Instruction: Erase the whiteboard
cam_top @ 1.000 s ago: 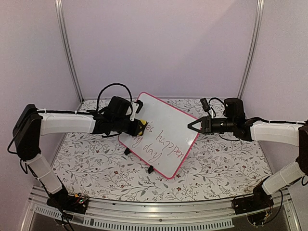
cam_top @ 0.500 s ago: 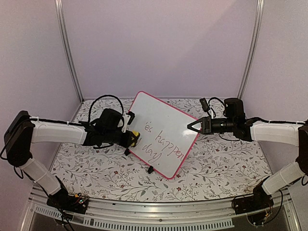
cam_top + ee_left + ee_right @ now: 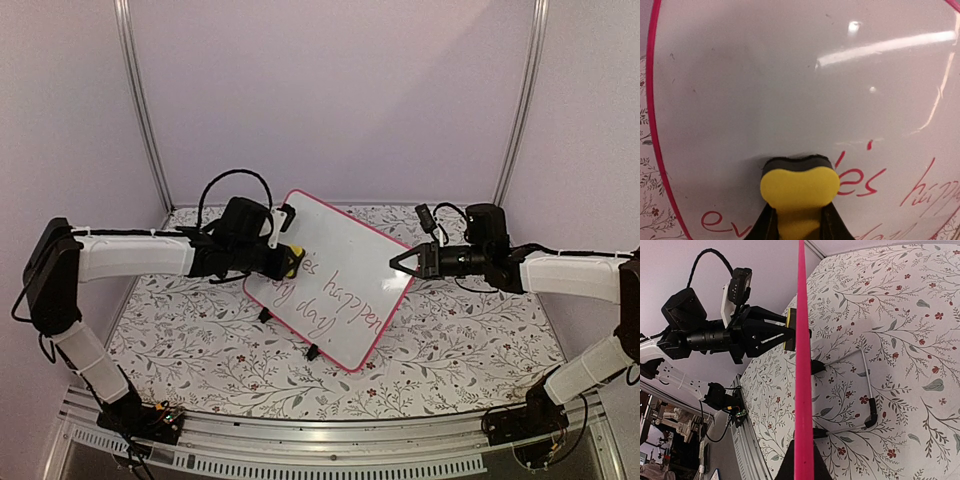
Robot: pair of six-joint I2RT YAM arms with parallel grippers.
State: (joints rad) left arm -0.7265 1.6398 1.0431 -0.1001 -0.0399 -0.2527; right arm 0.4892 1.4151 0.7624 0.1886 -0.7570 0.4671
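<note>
and the left gripper (image 3: 278, 262) is back up. half a second ago it had swept the yellow eraser (image 3: 291, 260) down toward the lower-left edge, and now it has returned to where it was a second ago, high on the left side of the whiteboard (image 3: 340, 232). its jaws are clamped on the eraser's yellow handle, and in the wrist view the dark felt sits flat against the glossy surface.

the board itself hasn't budged. it stands tilted on its black clip feet (image 3: 313, 351) in the middle of the floral tabletop (image 3: 450, 340), and the right gripper (image 3: 400, 263) is pinched shut on its pink right-hand rim to steady it.

what does one down-and-back stroke buy? not much yet, by the look of it. the red writing (image 3: 345, 292) runs across the middle and lower half, with letters just right of and below the eraser. the top of the board is bare, so the job looks early — the strokes have to travel right and down through those words.
</note>
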